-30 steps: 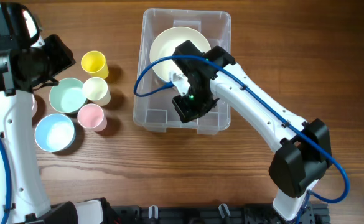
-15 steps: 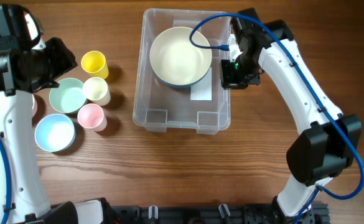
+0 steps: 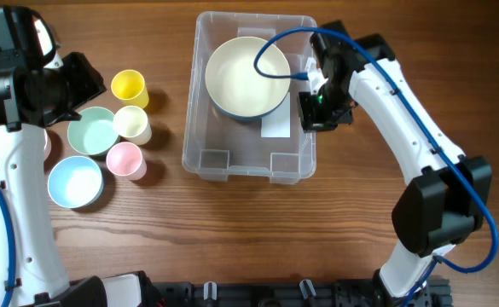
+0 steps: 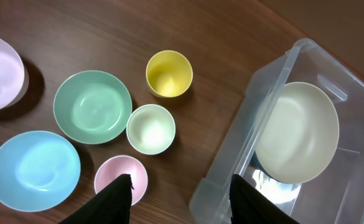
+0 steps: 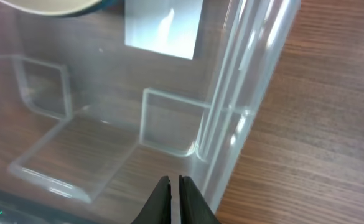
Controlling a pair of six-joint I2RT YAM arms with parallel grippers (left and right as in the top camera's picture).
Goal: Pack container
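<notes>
Two arms reach over a wooden desk. The clear container sits at the desk's centre, with a cream bowl in its far half. The right gripper hovers at the container's right wall, clenched on nothing. The left gripper, fingers spread and empty, hangs high up to the left of the container.

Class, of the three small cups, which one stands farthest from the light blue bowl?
The yellow cup. The pink cup sits right beside the light blue bowl, and the cream cup lies between.
</notes>
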